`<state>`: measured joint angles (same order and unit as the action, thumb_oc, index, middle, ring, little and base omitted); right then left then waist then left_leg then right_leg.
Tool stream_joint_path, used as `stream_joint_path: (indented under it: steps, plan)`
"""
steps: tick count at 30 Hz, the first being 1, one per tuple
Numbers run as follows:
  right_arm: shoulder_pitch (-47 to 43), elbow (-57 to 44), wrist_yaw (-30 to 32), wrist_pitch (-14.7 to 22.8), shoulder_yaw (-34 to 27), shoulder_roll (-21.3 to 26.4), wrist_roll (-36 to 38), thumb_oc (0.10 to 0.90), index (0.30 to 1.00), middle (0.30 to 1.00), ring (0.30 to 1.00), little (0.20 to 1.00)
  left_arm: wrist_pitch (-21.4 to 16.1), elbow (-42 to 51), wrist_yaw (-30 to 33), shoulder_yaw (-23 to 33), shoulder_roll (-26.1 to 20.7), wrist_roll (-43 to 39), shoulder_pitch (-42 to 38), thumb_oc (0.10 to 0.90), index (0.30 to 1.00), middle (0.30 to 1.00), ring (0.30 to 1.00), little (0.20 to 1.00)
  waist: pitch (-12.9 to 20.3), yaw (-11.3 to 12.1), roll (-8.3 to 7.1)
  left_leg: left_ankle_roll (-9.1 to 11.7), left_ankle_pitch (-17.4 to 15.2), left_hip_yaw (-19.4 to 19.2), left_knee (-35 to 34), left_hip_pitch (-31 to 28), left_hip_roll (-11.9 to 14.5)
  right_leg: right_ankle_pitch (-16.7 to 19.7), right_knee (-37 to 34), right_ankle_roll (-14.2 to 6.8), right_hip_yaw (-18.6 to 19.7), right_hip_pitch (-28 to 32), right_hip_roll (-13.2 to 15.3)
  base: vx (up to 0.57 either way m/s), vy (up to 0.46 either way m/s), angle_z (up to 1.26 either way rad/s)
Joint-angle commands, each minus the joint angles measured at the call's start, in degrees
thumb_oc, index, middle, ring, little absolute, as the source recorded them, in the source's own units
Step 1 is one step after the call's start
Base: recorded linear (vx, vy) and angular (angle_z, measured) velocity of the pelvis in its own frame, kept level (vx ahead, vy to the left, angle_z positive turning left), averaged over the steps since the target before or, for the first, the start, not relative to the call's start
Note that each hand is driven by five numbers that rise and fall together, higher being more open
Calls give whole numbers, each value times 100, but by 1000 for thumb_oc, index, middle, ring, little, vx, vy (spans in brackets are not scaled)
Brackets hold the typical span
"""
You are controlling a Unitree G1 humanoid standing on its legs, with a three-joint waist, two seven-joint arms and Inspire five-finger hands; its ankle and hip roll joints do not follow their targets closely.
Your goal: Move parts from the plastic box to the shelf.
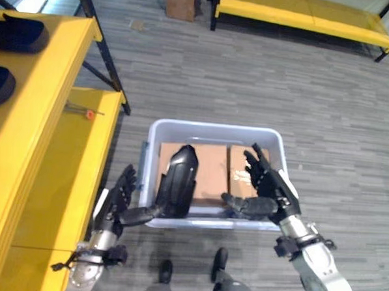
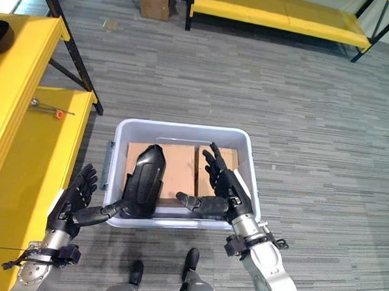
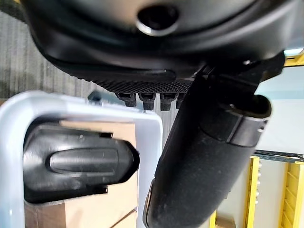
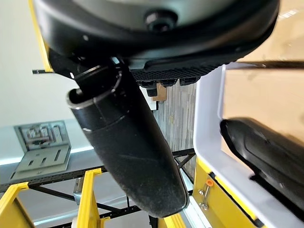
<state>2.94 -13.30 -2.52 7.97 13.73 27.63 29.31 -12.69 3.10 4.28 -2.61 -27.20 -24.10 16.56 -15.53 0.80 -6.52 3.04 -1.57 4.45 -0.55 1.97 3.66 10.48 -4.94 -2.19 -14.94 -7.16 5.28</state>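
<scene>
Yellow shelf (image 1: pixel 31 150) stands at my far left, with dark parts (image 1: pixel 18 32) already lying on its upper level and a small orange-tipped tool (image 1: pixel 85 112) on the lower one. Just right of it my left hand (image 1: pixel 116 200) sits outside the near left corner of the plastic box (image 1: pixel 215 129), fingers straight and spread, thumb reaching along the box's front edge toward the black part (image 1: pixel 177 180); from here the thumb looks to touch the part's lower end, but I cannot confirm contact. That part lies lengthwise with its lower end by the near wall, on the cardboard (image 1: pixel 209 169) lining the box floor. To its right my right hand (image 1: pixel 270 188) is over the box's near right side, fingers extended and apart, thumb pointing left at the part, clasping nothing. I judge the step in hand to be the two-handed pick-up: I would bring both palms in squarely against the part's opposite flanks, low enough to keep it from tipping, before lifting clear of the rim. Its lower end is hidden behind the near wall, so I cannot tell whether anything lies beneath.
</scene>
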Motion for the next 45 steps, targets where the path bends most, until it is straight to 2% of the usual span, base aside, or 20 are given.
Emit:
stream_joint_path:
  steps: [1,7,11,13,14,18,25,26,33,40,45]
  plan:
    - [-429,-639,36,603,-222,154,-105,900,1000,1000,1000,1000,-484,739,48,140,-124,9,-480,900,1000,1000,1000,1000,232,-20,167,71,152,-49,-241,-30,532,-710,821,-468,-84,-312,363,27,-116,10]
    - [-909,-507,235,634,-120,365,-609,900,1000,1000,1000,1000,-499,862,113,192,-143,-22,-473,900,1000,1000,1000,1000,100,90,239,120,284,12,-343,72,632,-839,1103,-431,-165,-535,331,5,-59,7]
    - [-1670,-211,559,682,140,564,-1513,900,1000,1000,1000,1000,-560,1005,142,195,-228,-56,-490,900,1000,1000,1000,1000,-28,232,284,129,350,71,-382,183,636,-870,1247,-436,-196,-685,361,-33,-15,8]
    - [-2343,122,693,644,520,743,-2230,900,1000,1000,1000,1000,-603,1069,149,172,-306,-80,-505,900,1000,1000,1000,1000,-165,369,305,143,401,142,-397,305,612,-877,1303,-444,-245,-773,397,-65,-8,11]
    - [-2369,145,703,652,537,738,-2239,900,1000,1000,1000,1000,-602,1069,150,181,-302,-80,-509,900,1000,1000,1000,1000,-171,357,305,144,403,146,-395,311,611,-879,1309,-444,-247,-777,399,-44,-6,21]
    - [-3009,488,824,656,989,1043,-3017,900,1000,1000,1000,1000,-714,1161,151,171,-429,-110,-518,900,1000,1000,1000,1000,-359,566,358,155,470,295,-381,487,559,-887,1385,-453,-365,-844,490,-44,-12,14]
    - [-4147,1350,924,515,2195,1948,-5044,900,1000,1000,1000,1000,-848,1195,183,49,-629,-100,-668,900,1000,1000,1000,1000,-641,889,472,154,537,588,-337,735,444,-894,1450,-480,-541,-899,616,-40,1,24]
    - [-4441,1526,930,504,2529,2145,-5501,900,1000,1000,1000,1000,-859,1210,168,23,-686,-118,-687,900,1000,1000,1000,1000,-679,966,489,155,545,632,-333,772,422,-888,1448,-488,-564,-906,633,-28,3,21]
    - [-5537,2109,902,442,3910,2583,-7366,900,1000,1000,1000,1000,-843,1221,259,-149,-897,-26,-890,900,1000,1000,1000,1000,-867,1188,540,150,536,793,-273,957,362,-917,1465,-526,-674,-941,687,-16,-6,16]
    - [-5838,2186,769,499,4419,2696,-8062,900,1000,1000,1000,1000,-793,1227,261,-182,-906,57,-945,900,1000,1000,1000,1000,-980,1256,523,137,548,904,-234,1115,303,-913,1403,-537,-754,-952,703,-5,-2,11]
    - [-6098,2562,812,474,4817,2593,-8423,900,1000,1000,1000,1000,-794,1229,269,-225,-887,70,-960,900,1000,1000,1000,1000,-1058,1344,511,142,529,940,-187,1192,290,-906,1349,-535,-795,-940,703,6,-2,1]
